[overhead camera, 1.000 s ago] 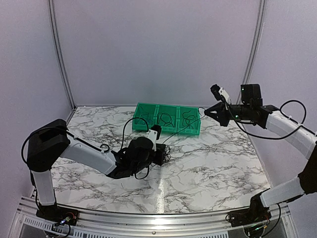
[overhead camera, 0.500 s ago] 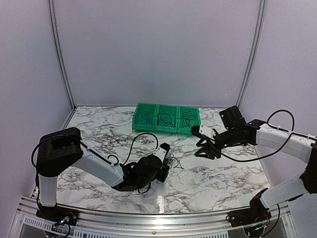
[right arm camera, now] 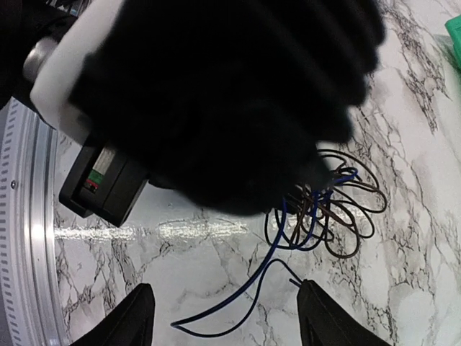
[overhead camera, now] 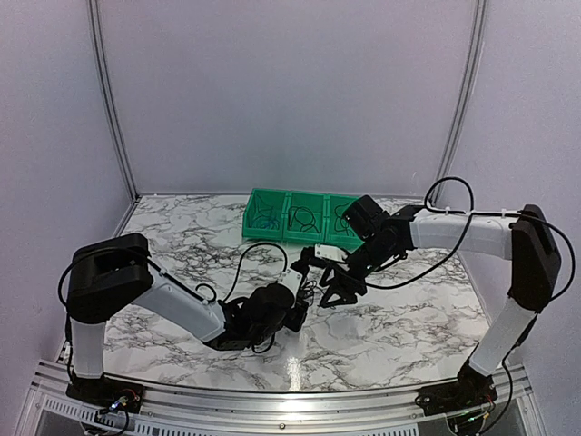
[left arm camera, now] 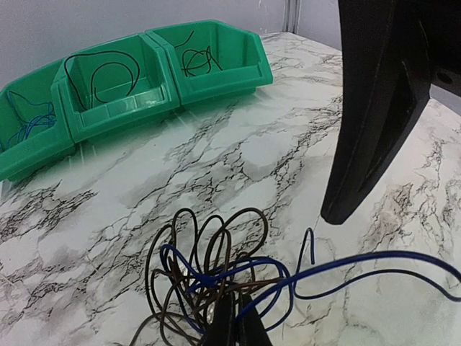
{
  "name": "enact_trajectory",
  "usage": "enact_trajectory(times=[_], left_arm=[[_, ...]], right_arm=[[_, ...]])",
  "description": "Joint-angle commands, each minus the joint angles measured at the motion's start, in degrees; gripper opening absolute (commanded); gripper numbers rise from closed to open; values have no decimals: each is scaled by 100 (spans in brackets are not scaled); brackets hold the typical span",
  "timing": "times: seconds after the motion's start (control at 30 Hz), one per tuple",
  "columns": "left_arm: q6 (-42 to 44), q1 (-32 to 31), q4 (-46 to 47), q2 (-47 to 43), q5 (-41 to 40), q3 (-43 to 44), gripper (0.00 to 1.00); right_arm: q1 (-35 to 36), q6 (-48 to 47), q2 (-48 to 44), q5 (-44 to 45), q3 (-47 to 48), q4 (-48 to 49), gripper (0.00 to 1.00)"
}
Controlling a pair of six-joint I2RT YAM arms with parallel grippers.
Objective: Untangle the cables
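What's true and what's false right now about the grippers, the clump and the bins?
1. The left gripper is shut on the clump. True.
2. A blue cable trails from the clump across the table. True.
3. The right gripper is shut on the blue cable. False: it is open and holds nothing.
4. The bins are empty. False: each holds a cable.
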Motion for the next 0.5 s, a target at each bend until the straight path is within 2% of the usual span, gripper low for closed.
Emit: enact_trajectory(times=[0.0, 0.13, 0.27, 0.47], left_arm=[[72, 15, 218, -100, -163, -146, 2], [53, 15, 271, -138, -213, -213, 2], [46, 15, 463, -214, -316, -331, 2], [-16, 15, 591, -306, -314, -487, 3]], right_arm=[[31, 292, 223, -419, 279, -226, 68], [26, 419, 180, -557, 413, -260, 68], [21, 841, 277, 28, 364, 87, 68], [26, 1093, 621, 291, 465, 334, 60]])
